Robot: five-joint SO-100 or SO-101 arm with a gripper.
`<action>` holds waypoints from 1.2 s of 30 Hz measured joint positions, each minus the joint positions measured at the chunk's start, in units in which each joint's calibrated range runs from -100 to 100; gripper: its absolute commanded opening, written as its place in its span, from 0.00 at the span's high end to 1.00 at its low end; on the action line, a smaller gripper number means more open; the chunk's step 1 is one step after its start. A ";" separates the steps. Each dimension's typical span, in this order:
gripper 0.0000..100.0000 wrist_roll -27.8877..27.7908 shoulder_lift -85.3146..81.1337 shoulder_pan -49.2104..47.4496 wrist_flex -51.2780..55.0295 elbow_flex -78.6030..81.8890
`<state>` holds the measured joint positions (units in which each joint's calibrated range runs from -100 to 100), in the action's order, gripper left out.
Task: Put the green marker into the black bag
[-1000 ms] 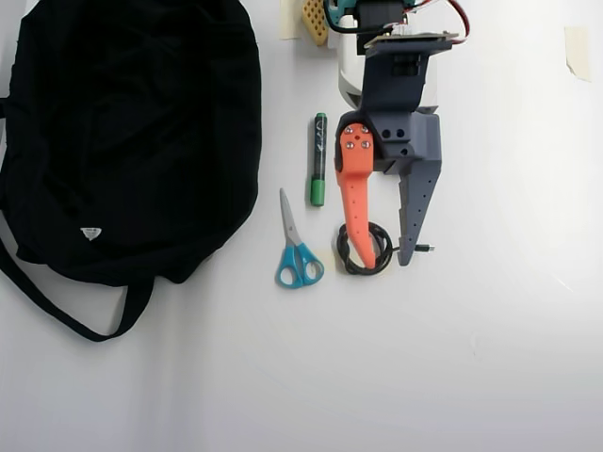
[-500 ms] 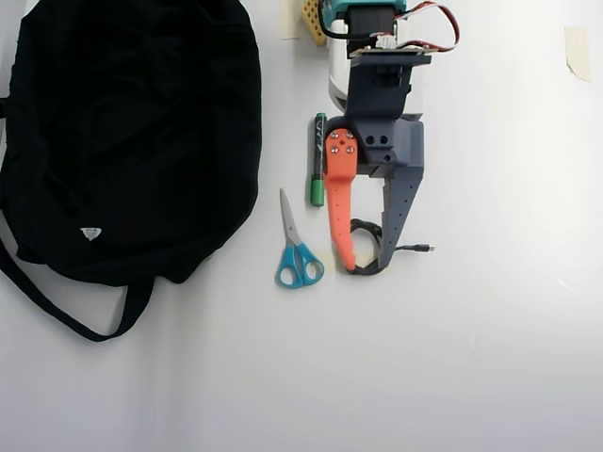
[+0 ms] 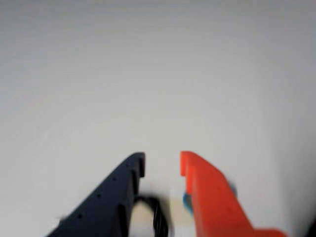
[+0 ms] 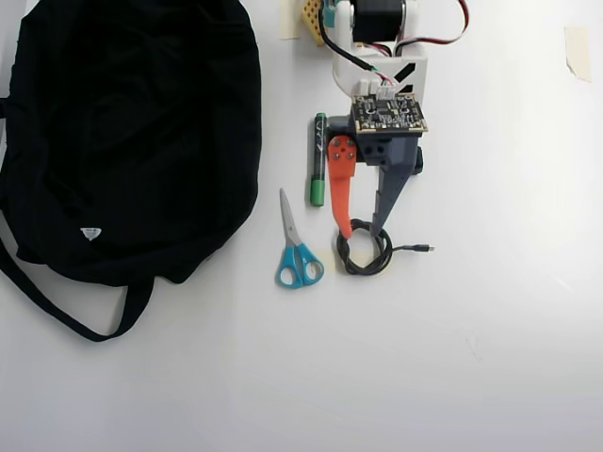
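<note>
green marker (image 4: 319, 159) just left of open jaws, outside gap.

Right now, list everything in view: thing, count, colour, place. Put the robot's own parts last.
black bag: one, black with a small white label, fills the overhead view's left side, straps trailing toward the bottom left.
green marker: one, dark barrel with green ends, lying on the table between the bag and the arm.
scissors: one pair, blue handles, below the marker.
coiled cable: one, black, under the gripper tips, plug end pointing right.
tape pieces: two, pale, at the top edge.
yellow perforated piece: one, top, beside the arm base.
table: one, white.
gripper: one, orange and dark grey fingers, open, empty, right of the marker.
</note>
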<state>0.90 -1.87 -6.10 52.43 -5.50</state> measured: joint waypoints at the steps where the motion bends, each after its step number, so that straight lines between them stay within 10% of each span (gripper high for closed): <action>1: 0.96 0.00 0.00 0.00 2.83 -0.94; 36: 0.98 0.00 0.00 -3.67 44.83 -7.23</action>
<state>0.90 -1.87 -9.77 97.25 -12.74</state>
